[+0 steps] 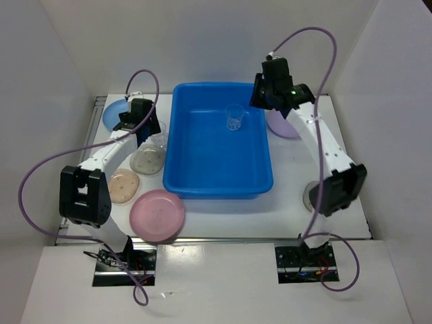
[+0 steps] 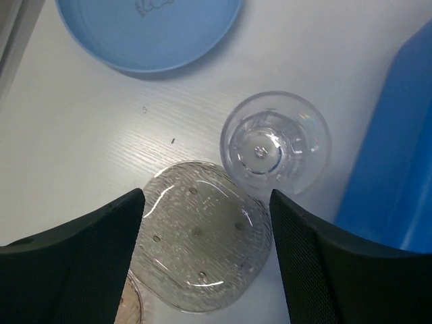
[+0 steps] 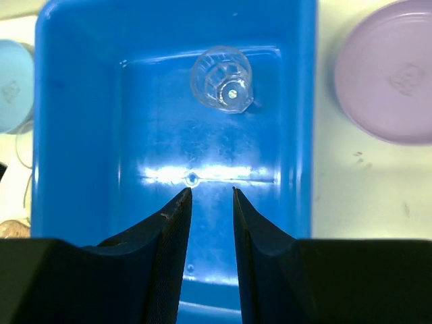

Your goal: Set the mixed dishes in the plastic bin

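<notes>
The blue plastic bin (image 1: 267, 162) sits mid-table with one clear cup (image 1: 234, 117) standing inside near its far wall. My right gripper (image 1: 268, 86) hovers above the bin's far right part, slightly open and empty; in the right wrist view (image 3: 211, 191) it is over the bin floor with the cup (image 3: 223, 79) ahead. My left gripper (image 2: 206, 202) is open and empty above a clear speckled plate (image 2: 199, 243), with a second clear cup (image 2: 275, 143) just beyond. A light blue plate (image 2: 148, 34) lies farther away.
A pink plate (image 1: 156, 214) and a beige speckled plate (image 1: 123, 185) lie front left. A lavender plate (image 1: 285, 125) lies right of the bin, and a grey dish (image 1: 310, 195) sits partly under the right arm. The bin wall (image 2: 398, 155) is close on the left gripper's right.
</notes>
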Controlling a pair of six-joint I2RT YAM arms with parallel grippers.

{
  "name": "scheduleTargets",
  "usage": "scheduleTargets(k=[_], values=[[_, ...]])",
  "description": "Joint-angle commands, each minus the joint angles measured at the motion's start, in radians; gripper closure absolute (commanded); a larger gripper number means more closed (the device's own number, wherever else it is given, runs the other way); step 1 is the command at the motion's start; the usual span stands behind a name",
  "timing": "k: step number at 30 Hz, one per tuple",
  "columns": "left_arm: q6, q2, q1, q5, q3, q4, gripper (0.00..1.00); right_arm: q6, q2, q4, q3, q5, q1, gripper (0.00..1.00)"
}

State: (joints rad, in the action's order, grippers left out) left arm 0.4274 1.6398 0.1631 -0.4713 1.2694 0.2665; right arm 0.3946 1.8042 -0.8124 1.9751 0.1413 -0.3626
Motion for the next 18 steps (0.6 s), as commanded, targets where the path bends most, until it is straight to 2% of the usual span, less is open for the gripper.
scheduleTargets(k=[1, 7, 10, 18], values=[[-0.044, 0.024, -0.039, -0.027, 0.073, -0.039, 0.18, -0.013, -0.107, 0.108, -0.137, 0.058, 0.002, 0.63], [-0.044, 0.136, -0.099, 0.065, 0.102, -0.049, 0.28, 0.029, -0.250, 0.117, -0.307, 0.023, 0.002, 0.63], [-0.044, 0.196, -0.099, 0.109, 0.127, -0.059, 0.28, 0.029, -0.275, 0.117, -0.328, 0.023, 0.002, 0.63], [-0.006, 0.230, -0.099, 0.177, 0.128, -0.115, 0.28, 0.029, -0.284, 0.108, -0.337, 0.032, 0.002, 0.63]])
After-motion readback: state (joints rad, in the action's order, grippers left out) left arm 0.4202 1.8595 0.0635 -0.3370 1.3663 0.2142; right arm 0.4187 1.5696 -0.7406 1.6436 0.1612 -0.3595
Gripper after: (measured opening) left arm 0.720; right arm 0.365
